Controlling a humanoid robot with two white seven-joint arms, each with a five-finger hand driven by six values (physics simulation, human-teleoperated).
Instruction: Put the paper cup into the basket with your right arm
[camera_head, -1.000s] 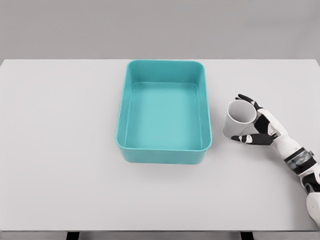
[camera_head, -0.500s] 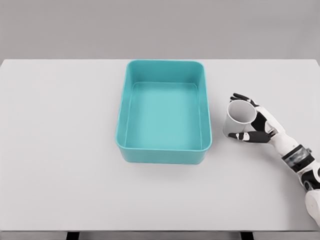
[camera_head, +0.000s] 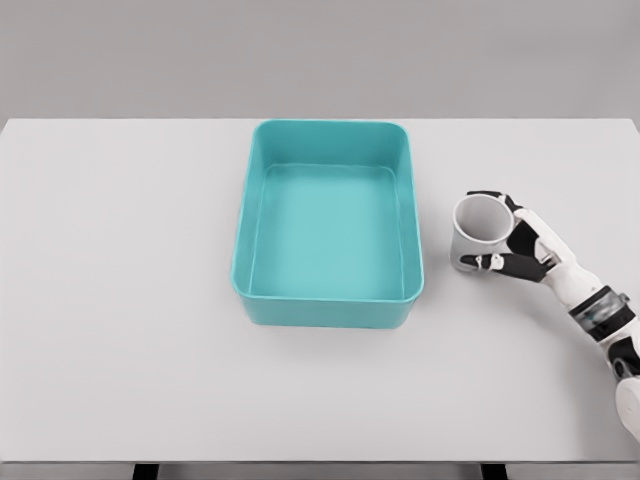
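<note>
From the head view we see the teal basket (camera_head: 328, 240) sitting at the middle of the white table (camera_head: 120, 300), its long sides running toward twelve and six o'clock, its inside bare. Just beside its right wall, at about three o'clock from it, stands the white paper cup (camera_head: 477, 232), upright with its open mouth up, still outside the basket and apart from its rim by a thin strip of table. Our right hand (camera_head: 520, 245) comes in from the lower right corner, and its fingers (camera_head: 490, 263) are wrapped around the cup: some curl over the far side of the rim, one lies along the near side at the base. The cup looks to rest on the table. Wide bare table lies at nine o'clock of the basket and along the near edge at six o'clock; the cup stands well clear of the table's right edge.
</note>
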